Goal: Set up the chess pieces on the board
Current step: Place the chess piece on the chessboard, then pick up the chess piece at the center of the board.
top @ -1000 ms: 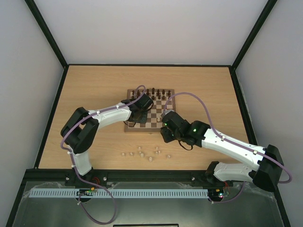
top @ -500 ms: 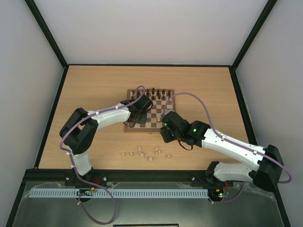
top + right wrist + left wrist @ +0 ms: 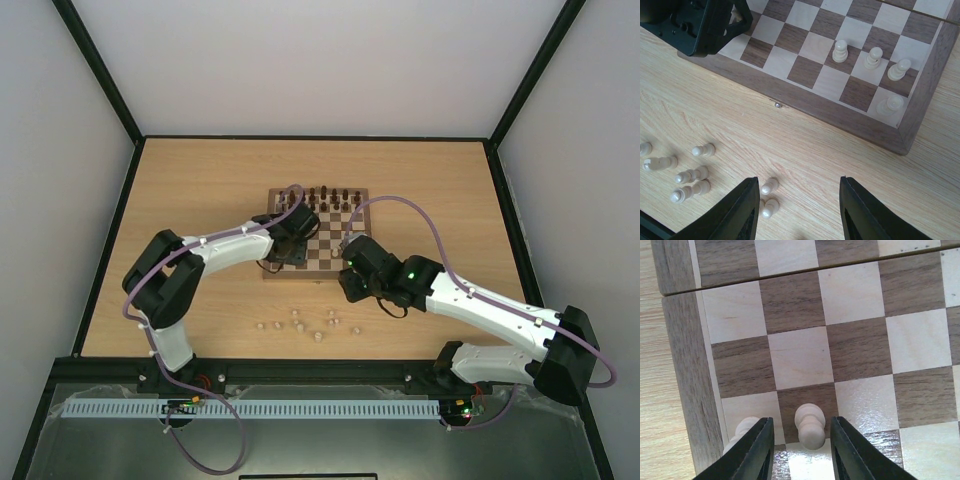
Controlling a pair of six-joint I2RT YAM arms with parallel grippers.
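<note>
The board (image 3: 322, 240) lies mid-table, with dark pieces along its far row. My left gripper (image 3: 801, 450) is open at the board's near-left corner. A pale pawn (image 3: 810, 426) stands upright between its fingers, touching neither. A second pale piece (image 3: 742, 432) stands just outside the left finger. My right gripper (image 3: 797, 210) hangs open over bare table in front of the board, holding nothing. Two pale chess pieces (image 3: 769, 186) lie just beside its left finger. Several pale pieces (image 3: 873, 58) stand at the board's near-right corner.
More pale pieces (image 3: 298, 322) lie scattered on the table between the board and the arm bases. In the right wrist view the left gripper's black body (image 3: 695, 22) covers the board's near-left corner. The dark pieces (image 3: 322, 196) line the board's far edge.
The left gripper's jaws have come apart and let go of the pale pawn, which now stands on its square. The right arm has not moved.
</note>
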